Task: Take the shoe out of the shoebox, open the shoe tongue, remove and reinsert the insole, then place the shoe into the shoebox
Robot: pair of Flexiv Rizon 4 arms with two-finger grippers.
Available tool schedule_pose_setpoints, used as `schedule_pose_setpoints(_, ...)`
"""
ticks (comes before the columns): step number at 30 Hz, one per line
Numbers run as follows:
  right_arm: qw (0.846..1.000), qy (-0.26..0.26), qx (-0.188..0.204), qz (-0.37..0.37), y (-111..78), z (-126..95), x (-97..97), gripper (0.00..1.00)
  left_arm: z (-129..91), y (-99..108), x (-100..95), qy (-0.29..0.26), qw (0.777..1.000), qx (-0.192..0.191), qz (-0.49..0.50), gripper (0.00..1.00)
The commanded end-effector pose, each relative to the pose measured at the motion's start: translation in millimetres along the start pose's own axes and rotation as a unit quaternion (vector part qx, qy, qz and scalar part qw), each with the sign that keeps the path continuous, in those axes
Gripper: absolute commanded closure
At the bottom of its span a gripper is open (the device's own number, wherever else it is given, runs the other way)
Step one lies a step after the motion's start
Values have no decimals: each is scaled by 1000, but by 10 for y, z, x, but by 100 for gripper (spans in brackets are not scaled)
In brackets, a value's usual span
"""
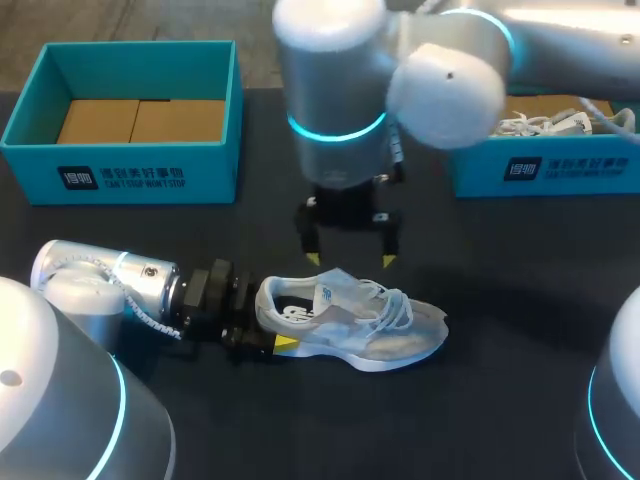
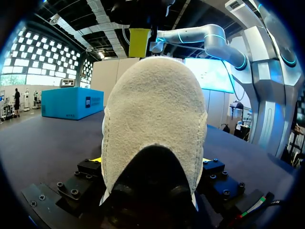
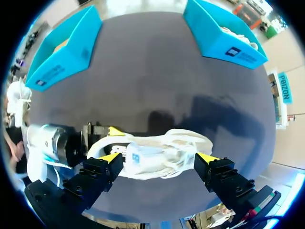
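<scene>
A white laced shoe lies on its sole on the black table, toe to the right. My left gripper comes in low from the left and is shut on the shoe's heel, one yellow tip on each side. In the left wrist view the heel fills the space between the fingers of my left gripper. My right gripper hangs open just above the shoe's collar, fingers pointing down, touching nothing. In the right wrist view the shoe lies below and between the open fingers of my right gripper.
A blue shoebox with a brown cardboard floor stands at the back left. A second blue box at the back right holds white laces and another shoe. Bare black table lies in front of and to the right of the shoe.
</scene>
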State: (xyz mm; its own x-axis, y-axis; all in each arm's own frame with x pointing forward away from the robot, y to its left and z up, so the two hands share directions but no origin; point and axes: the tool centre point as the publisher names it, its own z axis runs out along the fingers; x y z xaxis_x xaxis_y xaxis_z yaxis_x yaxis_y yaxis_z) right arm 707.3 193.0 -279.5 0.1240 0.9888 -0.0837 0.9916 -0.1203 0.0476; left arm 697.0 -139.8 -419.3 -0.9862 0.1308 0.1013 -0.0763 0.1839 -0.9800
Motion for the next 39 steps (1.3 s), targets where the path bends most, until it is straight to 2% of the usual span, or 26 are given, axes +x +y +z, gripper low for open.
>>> schedule_pose_setpoints(1, 999, -52, -3, -3, -117, 31, 221, 0, 9, 45, -40, 1, 1000, -1, 0, 100)
schedule_pose_setpoints(7, 995, -100, 2, 5, -248, 125, 340, 0, 9, 45, -40, 1, 1000, -1, 0, 100)
schedule_pose_setpoints(13, 992, -126, -1, 8, -278, 274, 401, 0, 9, 45, -40, 1, 1000, -1, 0, 100)
schedule_pose_setpoints(20, 988, -153, 1, 22, -294, 407, 414, 0, 9, 45, -40, 1, 1000, -1, 0, 100)
schedule_pose_setpoints(33, 980, -190, -21, 62, -304, 497, 380, 0, 9, 45, -40, 1, 1000, -1, 0, 100)
schedule_pose_setpoints(39, 979, -184, -36, 74, -313, 509, 308, 0, 9, 45, -40, 1, 1000, -1, 0, 100)
